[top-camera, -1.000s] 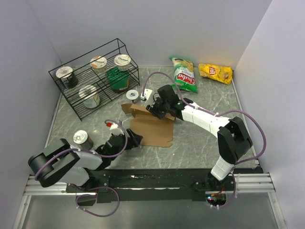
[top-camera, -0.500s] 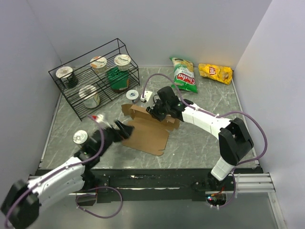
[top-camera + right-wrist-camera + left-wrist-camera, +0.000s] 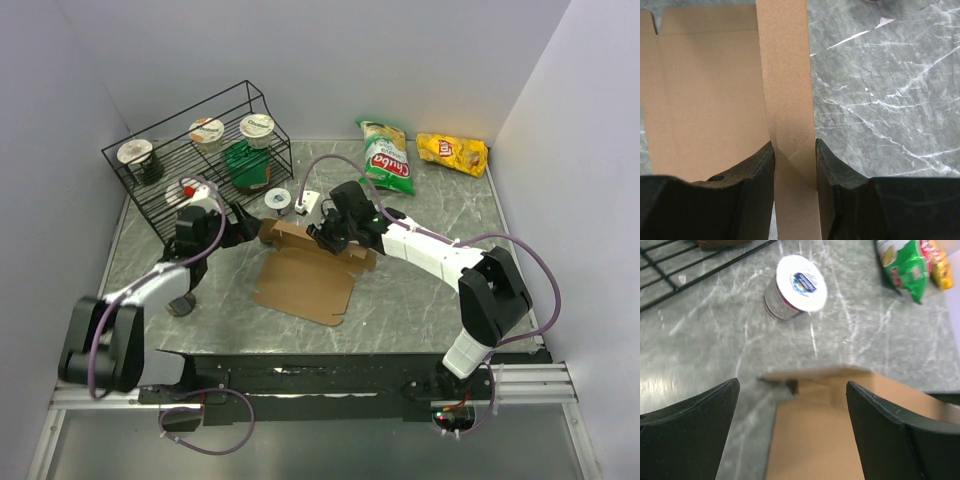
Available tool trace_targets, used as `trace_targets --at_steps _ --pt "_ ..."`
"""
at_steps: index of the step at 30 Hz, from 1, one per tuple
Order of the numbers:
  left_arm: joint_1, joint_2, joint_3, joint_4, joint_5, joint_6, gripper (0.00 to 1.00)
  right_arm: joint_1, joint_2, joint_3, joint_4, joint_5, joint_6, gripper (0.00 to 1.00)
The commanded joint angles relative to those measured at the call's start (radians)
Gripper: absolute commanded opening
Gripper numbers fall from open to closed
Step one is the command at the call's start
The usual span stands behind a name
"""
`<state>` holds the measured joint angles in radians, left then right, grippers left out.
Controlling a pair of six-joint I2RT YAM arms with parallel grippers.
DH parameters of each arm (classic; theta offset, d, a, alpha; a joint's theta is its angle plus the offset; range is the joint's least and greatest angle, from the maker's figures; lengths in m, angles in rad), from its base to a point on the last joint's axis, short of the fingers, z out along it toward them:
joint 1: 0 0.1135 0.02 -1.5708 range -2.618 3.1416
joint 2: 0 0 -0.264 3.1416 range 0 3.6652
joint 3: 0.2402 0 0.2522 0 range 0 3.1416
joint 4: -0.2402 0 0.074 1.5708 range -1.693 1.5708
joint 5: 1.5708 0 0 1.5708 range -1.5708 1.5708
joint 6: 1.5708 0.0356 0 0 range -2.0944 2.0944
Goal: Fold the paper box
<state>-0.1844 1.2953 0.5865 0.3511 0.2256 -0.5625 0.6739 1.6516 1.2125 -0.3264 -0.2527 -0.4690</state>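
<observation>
The paper box (image 3: 305, 282) is a flat brown cardboard sheet lying mid-table, with its back flap (image 3: 300, 235) raised. My right gripper (image 3: 328, 236) is shut on that flap; in the right wrist view the flap strip (image 3: 787, 75) runs upright between the jaws of the gripper (image 3: 794, 155), with the flat panel (image 3: 705, 90) to its left. My left gripper (image 3: 247, 222) hangs open just left of the box's back left corner. In the left wrist view that gripper (image 3: 792, 385) has wide-spread jaws framing the box's corner (image 3: 820, 430) below, touching nothing.
A black wire rack (image 3: 160, 215) holding cups and a green pack stands at back left. A yogurt cup (image 3: 277, 200) (image 3: 795, 287) sits just behind the box. Green (image 3: 388, 158) and yellow (image 3: 452, 152) chip bags lie at the back right.
My left arm has swung from the front left up toward the box's back left corner, its jaws spreading wide. The box has turned slightly. The right gripper has kept its hold on the flap.
</observation>
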Motion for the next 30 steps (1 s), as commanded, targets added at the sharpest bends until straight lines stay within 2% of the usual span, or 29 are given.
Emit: trace_targets --at_steps 1,7,13,19,26,30 --pt "0.02 0.136 0.088 0.135 0.046 0.065 0.94 0.003 0.0 0.002 -0.043 -0.031 0.016 0.3" --pt "0.043 0.174 0.096 0.288 0.09 0.03 0.95 0.003 0.011 -0.002 -0.043 -0.022 0.016 0.3" --pt "0.08 0.157 0.104 0.356 0.142 -0.017 0.98 0.001 0.011 -0.005 -0.043 -0.016 0.015 0.3" --pt "0.095 0.338 0.245 0.189 0.178 0.026 0.92 0.001 0.016 -0.001 -0.046 -0.02 0.017 0.3" --pt "0.094 0.421 0.228 0.161 0.176 0.05 0.86 0.001 0.01 0.001 -0.049 -0.02 0.016 0.3" --pt "0.086 0.394 0.178 0.169 0.185 0.05 0.83 0.001 0.008 -0.001 -0.046 -0.019 0.016 0.3"
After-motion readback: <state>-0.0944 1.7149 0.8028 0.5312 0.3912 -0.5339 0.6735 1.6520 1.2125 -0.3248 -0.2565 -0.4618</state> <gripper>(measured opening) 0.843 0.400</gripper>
